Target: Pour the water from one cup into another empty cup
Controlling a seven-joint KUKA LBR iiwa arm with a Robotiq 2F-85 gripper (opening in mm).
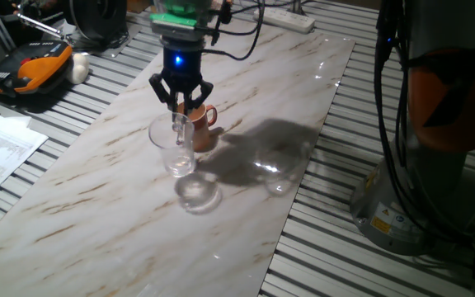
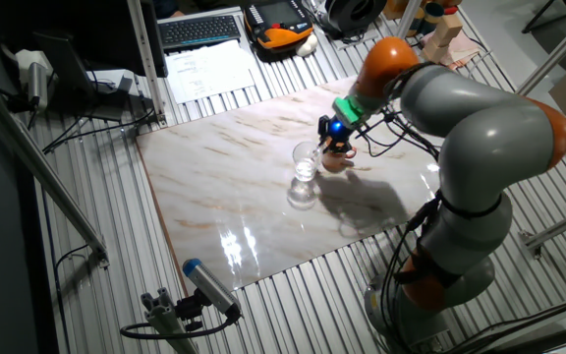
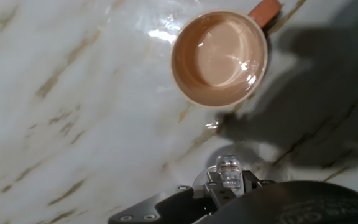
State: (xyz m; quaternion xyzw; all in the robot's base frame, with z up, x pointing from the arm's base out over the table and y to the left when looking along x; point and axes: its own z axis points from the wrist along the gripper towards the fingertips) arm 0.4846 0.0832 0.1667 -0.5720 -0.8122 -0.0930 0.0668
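Brown mug (image 3: 219, 59) upright on marble tabletop (image 3: 73, 112), handle toward upper right; glass mug handle (image 3: 229, 171) at gripper.

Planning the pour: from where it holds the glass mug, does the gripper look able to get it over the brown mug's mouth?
Probably yes. The gripper grips the glass mug by its handle, right beside the brown mug. In the hand view the brown mug's mouth lies open with nothing over it.

Marble-patterned board (image 2: 234, 206) on slatted metal table (image 2: 96, 285), keyboard (image 2: 200, 29) behind.
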